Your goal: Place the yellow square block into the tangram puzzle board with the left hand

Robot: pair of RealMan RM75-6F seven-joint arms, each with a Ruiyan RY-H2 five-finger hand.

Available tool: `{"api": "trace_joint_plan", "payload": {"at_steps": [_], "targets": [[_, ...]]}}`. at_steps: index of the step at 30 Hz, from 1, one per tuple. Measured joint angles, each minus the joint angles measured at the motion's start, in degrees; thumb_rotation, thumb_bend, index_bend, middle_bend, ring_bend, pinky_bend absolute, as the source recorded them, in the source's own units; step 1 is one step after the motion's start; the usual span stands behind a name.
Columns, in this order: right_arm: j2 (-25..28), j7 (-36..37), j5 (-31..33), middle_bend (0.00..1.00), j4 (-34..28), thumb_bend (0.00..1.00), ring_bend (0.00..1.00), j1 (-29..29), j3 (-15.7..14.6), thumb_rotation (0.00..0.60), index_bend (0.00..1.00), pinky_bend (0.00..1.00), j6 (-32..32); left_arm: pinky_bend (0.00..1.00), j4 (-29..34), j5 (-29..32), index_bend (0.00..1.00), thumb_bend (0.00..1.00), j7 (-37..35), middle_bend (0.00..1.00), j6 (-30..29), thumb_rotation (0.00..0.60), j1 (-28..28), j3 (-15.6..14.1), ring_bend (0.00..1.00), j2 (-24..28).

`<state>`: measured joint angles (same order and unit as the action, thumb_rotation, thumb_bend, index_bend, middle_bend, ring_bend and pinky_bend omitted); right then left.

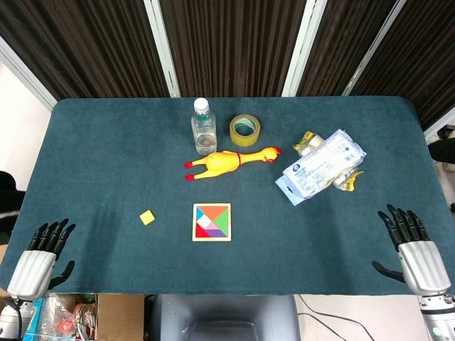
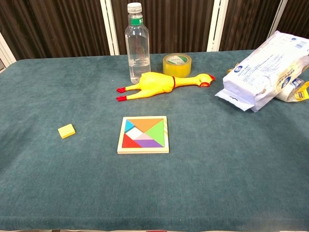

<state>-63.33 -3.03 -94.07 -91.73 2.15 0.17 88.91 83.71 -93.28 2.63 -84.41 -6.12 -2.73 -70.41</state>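
While the left hand (image 1: 39,259) rests open and empty, block (image 1: 147,217) lies ahead-right of it, board (image 1: 212,222) beyond; a careless pinch could flick the thin block away.

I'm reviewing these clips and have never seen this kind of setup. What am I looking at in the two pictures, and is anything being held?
The machine is a two-armed robot with humanlike hands. The head view looks down from above; the chest view looks across the dark teal table from lower down.

At the near edge rest the open left hand and open right hand; neither holds anything.

On the table lie a small yellow square block, to its right a wooden tangram puzzle board with coloured pieces, a yellow rubber chicken, a clear plastic water bottle, a roll of yellowish tape and white plastic packets.
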Motion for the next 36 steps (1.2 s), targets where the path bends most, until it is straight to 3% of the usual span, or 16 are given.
{"api": "trace_joint_plan", "payload": {"at_steps": [5, 8, 10, 12, 13, 15, 16, 19, 25, 36], "targets": [[0.1, 0.3, 0.3, 0.0, 0.0, 0.17, 0.0, -0.1, 0.1, 0.6, 0.0, 0.0, 0.2, 0.07, -0.2, 0.3, 0.0, 0.38, 0.4, 0.0, 2.2, 0.6, -1.0, 0.0, 0.0, -0.3], [0.0, 0.3, 0.6, 0.0, 0.0, 0.17, 0.0, 0.0, 0.3, 0.6, 0.0, 0.0, -0.1, 0.21, -0.9, -0.1, 0.0, 0.38, 0.5, 0.07, 3.6, 0.6, -2.7, 0.5, 0.09, -0.7], [0.0, 0.0, 0.8, 0.0, -0.1, 0.17, 0.0, 0.1, 0.3, 0.6, 0.0, 0.0, -0.5, 0.44, -1.7, -0.5, 0.02, 0.38, 0.5, 0.26, 4.5, 0.6, -4.2, 1.1, 0.31, -1.0], [-0.2, -0.5, 1.0, 0.0, -0.2, 0.17, 0.0, 0.2, 0.4, 0.6, 0.0, 0.0, -0.7, 0.73, -3.1, -1.5, 0.08, 0.38, 0.1, 0.58, 5.4, 0.6, -6.3, 1.9, 0.64, -1.3], [-0.2, -0.7, 1.0, 0.0, -0.2, 0.17, 0.0, 0.3, 0.4, 0.6, 0.0, 0.0, -0.8, 0.83, -3.7, -2.0, 0.11, 0.38, -0.5, 0.71, 5.9, 0.6, -7.3, 2.2, 0.76, -1.4], [-0.4, -1.1, 1.3, 0.0, -0.3, 0.17, 0.0, 0.3, 0.5, 0.6, 0.0, 0.0, -1.0, 0.97, -5.0, -3.0, 0.2, 0.38, -2.4, 0.93, 7.4, 0.6, -9.6, 2.7, 0.95, -1.6], [-0.5, -1.3, 1.4, 0.0, -0.3, 0.17, 0.0, 0.4, 0.6, 0.6, 0.0, 0.0, -1.1, 0.99, -5.7, -3.5, 0.23, 0.38, -3.5, 0.97, 8.1, 0.6, -10.6, 2.9, 0.98, -1.7], [-0.7, -2.0, 1.9, 0.0, -0.4, 0.17, 0.0, 0.5, 0.7, 0.6, 0.0, 0.0, -1.5, 1.0, -7.7, -4.7, 0.31, 0.39, -6.7, 1.0, 10.9, 0.6, -14.2, 3.3, 1.0, -1.9], [-1.2, -3.4, 2.9, 0.0, -0.7, 0.17, 0.0, 0.9, 1.0, 0.6, 0.0, 0.0, -2.5, 1.0, -10.3, -5.6, 0.34, 0.39, -9.6, 1.0, 18.5, 0.6, -20.3, 3.3, 1.0, -2.6], [-1.7, -4.5, 4.3, 0.0, -1.0, 0.17, 0.0, 1.1, 1.5, 0.6, 0.0, 0.0, -3.1, 1.0, -17.3, -5.1, 0.3, 0.38, -9.7, 1.0, 25.9, 0.6, -27.1, 2.8, 1.0, -8.4]]}}
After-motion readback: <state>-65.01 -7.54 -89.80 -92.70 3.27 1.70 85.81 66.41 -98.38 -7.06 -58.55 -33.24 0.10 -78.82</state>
